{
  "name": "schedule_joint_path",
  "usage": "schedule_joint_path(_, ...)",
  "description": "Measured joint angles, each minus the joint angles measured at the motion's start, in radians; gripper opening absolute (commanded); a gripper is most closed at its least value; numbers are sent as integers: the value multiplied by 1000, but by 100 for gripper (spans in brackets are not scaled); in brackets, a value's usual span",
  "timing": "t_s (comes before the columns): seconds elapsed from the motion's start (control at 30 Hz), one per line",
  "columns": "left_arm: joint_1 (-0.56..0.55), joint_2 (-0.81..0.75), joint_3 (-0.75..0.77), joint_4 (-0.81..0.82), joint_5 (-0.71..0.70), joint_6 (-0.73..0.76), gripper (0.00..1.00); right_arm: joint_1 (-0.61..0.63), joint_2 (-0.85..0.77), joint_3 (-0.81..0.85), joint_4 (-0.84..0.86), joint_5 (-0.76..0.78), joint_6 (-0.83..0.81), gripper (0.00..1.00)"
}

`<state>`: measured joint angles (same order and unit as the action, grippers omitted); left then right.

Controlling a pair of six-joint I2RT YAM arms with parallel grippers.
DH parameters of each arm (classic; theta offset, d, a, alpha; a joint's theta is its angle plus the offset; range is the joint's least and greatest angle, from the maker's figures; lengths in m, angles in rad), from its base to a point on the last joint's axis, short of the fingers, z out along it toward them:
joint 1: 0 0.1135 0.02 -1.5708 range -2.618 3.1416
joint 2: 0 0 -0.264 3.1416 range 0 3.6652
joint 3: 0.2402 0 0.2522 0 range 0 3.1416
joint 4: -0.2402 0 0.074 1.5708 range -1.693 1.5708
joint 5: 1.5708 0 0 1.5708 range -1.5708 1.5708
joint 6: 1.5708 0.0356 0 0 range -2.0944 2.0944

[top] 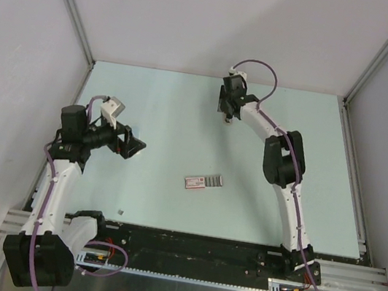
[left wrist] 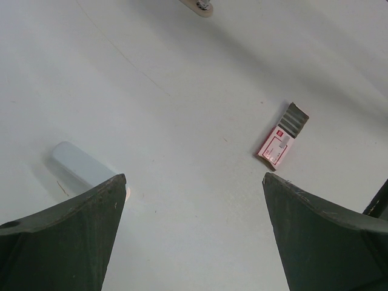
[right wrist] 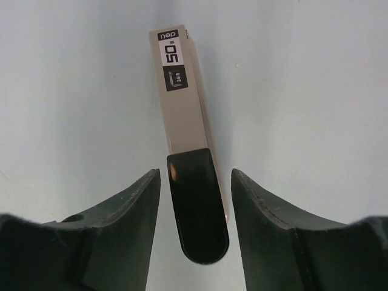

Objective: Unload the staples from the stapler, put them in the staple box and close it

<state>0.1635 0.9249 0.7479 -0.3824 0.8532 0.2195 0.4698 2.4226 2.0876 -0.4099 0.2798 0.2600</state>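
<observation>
The stapler point(right wrist: 185, 115) lies flat on the table, with a pale beige top, a label at its far end and a glossy black near end. My right gripper point(right wrist: 196, 173) is open and straddles the black end, with a gap on each side. In the top view this gripper point(top: 227, 115) is at the far middle of the table and hides most of the stapler. My left gripper point(top: 134, 147) is open and empty, held above the table's left side; its wrist view point(left wrist: 194, 182) shows bare table between the fingers. A tiny grey bit point(top: 120, 211), possibly staples, lies near the front edge.
A red-and-white flat box with a grey ribbed section point(top: 203, 182) lies mid-table; it also shows in the left wrist view point(left wrist: 280, 140). A pale rounded object point(left wrist: 82, 165) sits by my left finger. Walls stand on three sides, and a black rail point(top: 193, 245) runs along the front.
</observation>
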Motion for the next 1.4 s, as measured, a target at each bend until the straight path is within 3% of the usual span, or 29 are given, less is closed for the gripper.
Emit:
schedule_joint_path(0.17,0,-3,0,0,8,9,100,0,55,55,-21,-6,0,49)
schedule_joint_path(0.3,0,-3,0,0,14,10,99,0,88,93,-46,-7,-2,30)
schedule_joint_path(0.43,0,-4,-2,2,15,15,99,1,88,88,-44,-4,0,23)
schedule_joint_path(0.73,-69,-4,-36,16,-18,17,99,40,-24,-93,8,-8,63,3)
schedule_joint_path(0.93,-220,68,-63,84,-43,-14,99,143,-178,-322,77,-71,246,0)
schedule_joint_path(1.2,-247,229,-82,195,-67,-74,100,299,-283,-486,239,-143,489,0)
schedule_joint_path(1.4,-259,276,-101,288,-66,-91,99,334,-347,-591,338,-166,604,0)
